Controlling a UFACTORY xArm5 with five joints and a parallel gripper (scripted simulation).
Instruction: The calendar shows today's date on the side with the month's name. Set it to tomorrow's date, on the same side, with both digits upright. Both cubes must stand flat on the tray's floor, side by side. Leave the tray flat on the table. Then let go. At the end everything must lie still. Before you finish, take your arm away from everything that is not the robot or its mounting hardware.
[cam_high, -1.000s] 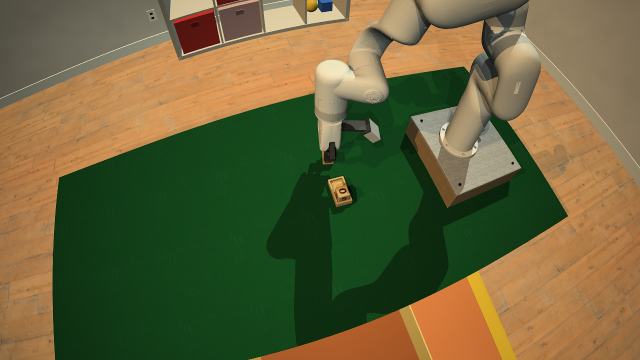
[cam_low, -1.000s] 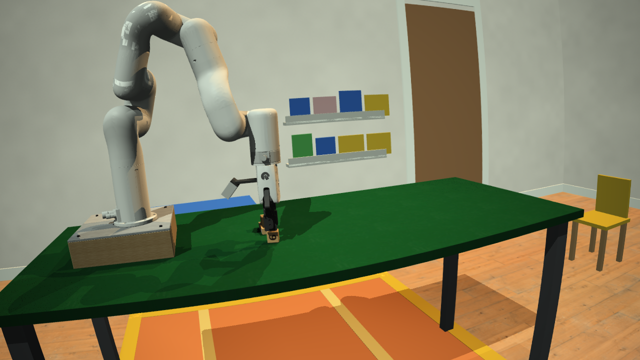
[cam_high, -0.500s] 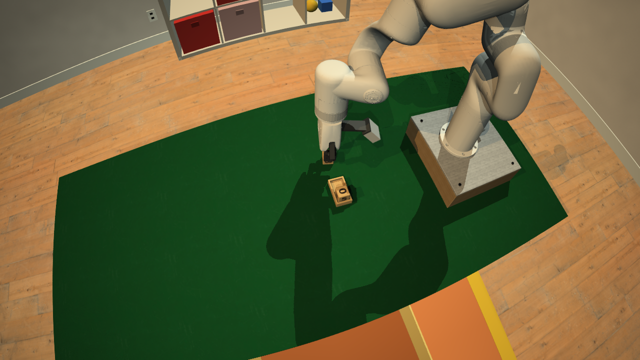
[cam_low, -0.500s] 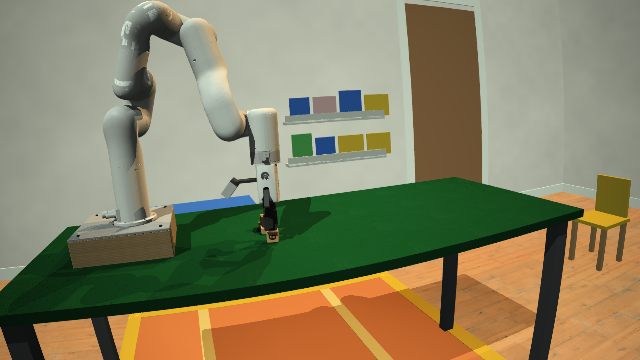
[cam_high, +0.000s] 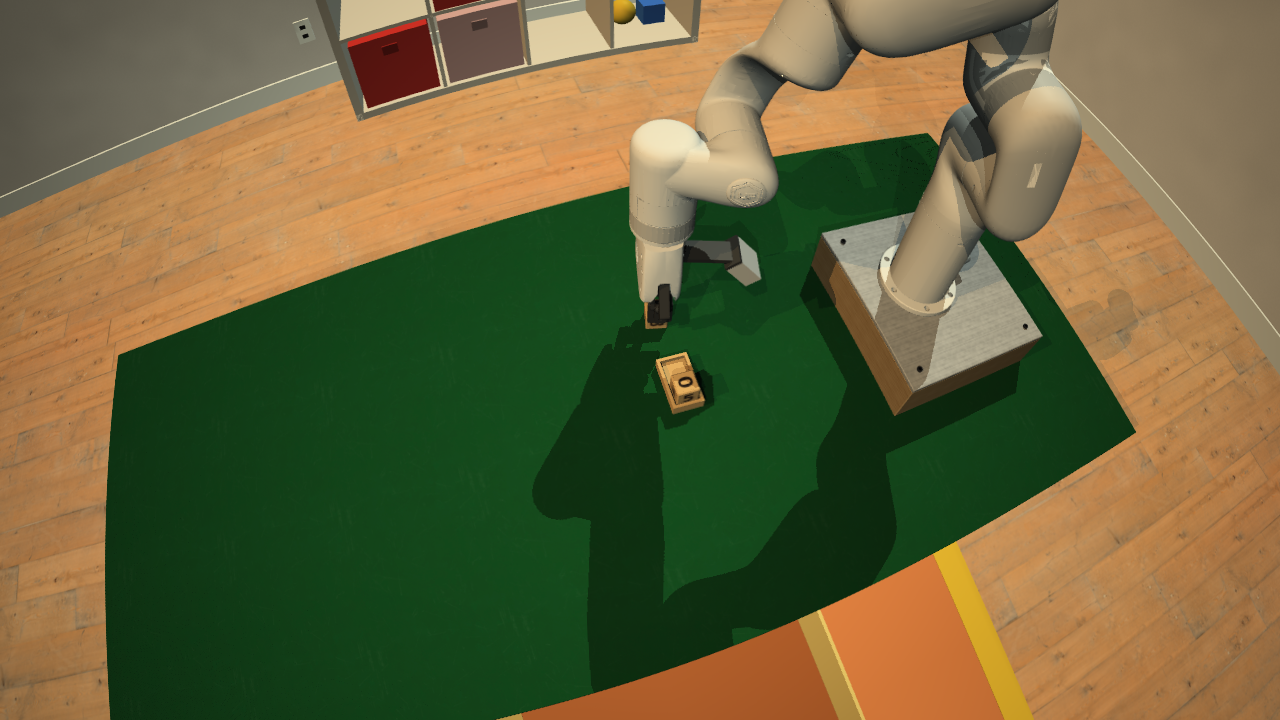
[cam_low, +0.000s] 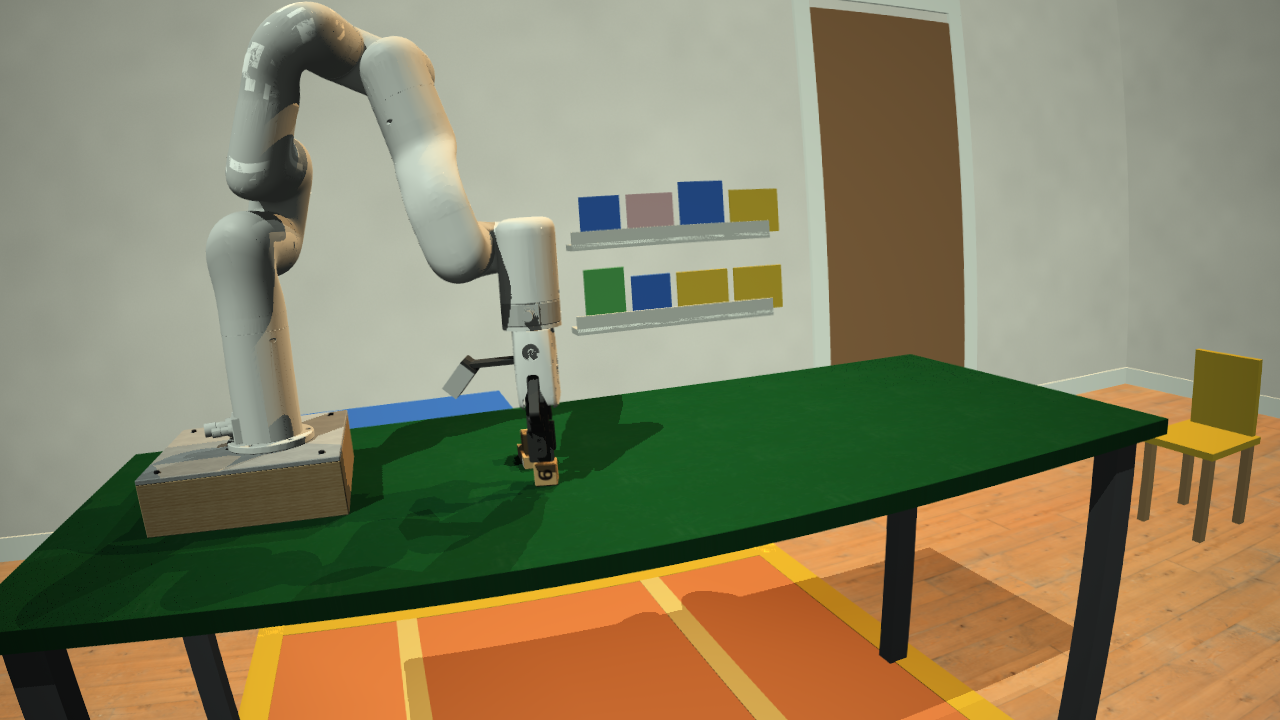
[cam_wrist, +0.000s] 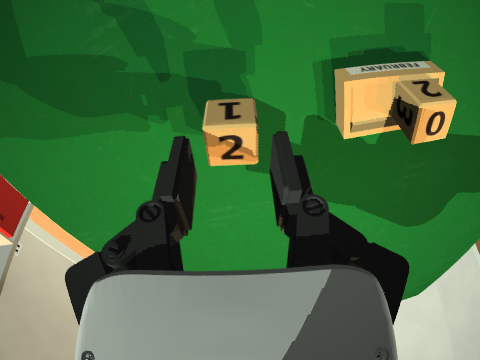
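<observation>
A loose wooden cube (cam_high: 655, 323) (cam_low: 546, 473) (cam_wrist: 232, 132) appears to stand on the table. It shows 2 on top, 1 on the side facing the robot's base, and 6 or 9 toward the exterior camera. My gripper (cam_high: 659, 315) (cam_low: 540, 454) (cam_wrist: 231, 153) is partly open, its fingers either side of this cube with a visible gap at each. The wooden tray (cam_high: 687, 409) (cam_wrist: 340, 110) lies beside it, its FEBRUARY side facing the base. The other cube (cam_high: 685, 383) (cam_wrist: 427, 107) is in one end of the tray, with 0 on top, 2 on the month side, and 3 toward the bare end.
The green table (cam_high: 358, 447) (cam_low: 805, 447) carries the robot's base block (cam_high: 966, 331) (cam_low: 241, 501), well apart from the tray. The wrist camera bracket (cam_high: 711, 251) juts out on the base side of the gripper. A shelf unit (cam_high: 559, 40) stands beyond the table.
</observation>
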